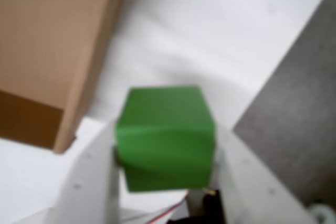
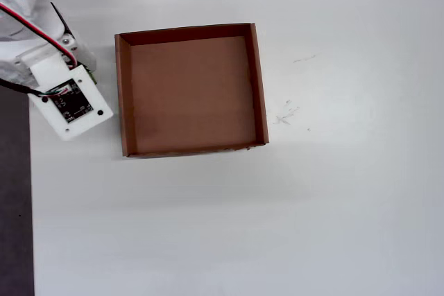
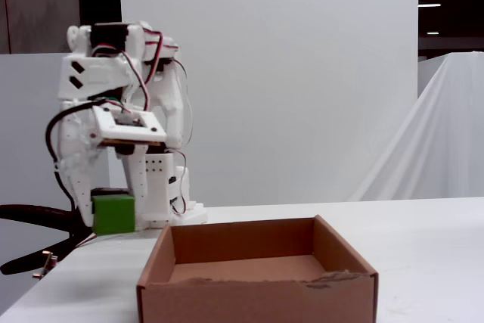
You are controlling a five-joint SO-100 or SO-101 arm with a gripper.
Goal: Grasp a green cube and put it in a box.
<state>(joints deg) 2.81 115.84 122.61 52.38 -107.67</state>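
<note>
- Between the white jaws, the cube (image 1: 165, 137) sits clamped on its two sides; the wrist view is blurred, but the faces look squarely pinched.
- From the fixed view the cube (image 3: 113, 213) hangs clear of the table (image 3: 423, 240), lifted to about the height of the box rim, at roughly 10 o'clock from the box (image 3: 253, 293).
- Around it, the gripper (image 1: 165, 153) points down, with the arm (image 3: 121, 126) folded above it.
- Seen from overhead, the cube is hidden under the arm's white plate (image 2: 69, 102), which lies at 9 o'clock of the box (image 2: 123, 102), just outside its wall.
- At 10 o'clock in the wrist view, a corner of the box (image 1: 47, 51) shows, beside the cube and not beneath it.
- Inside, the box floor is bare in the overhead and fixed views.
- Progress, as I judge it: grasp and lift are done; the carry over the wall and the release are left.
- Next, the cube likely needs to clear the near wall before the jaws part.
</note>
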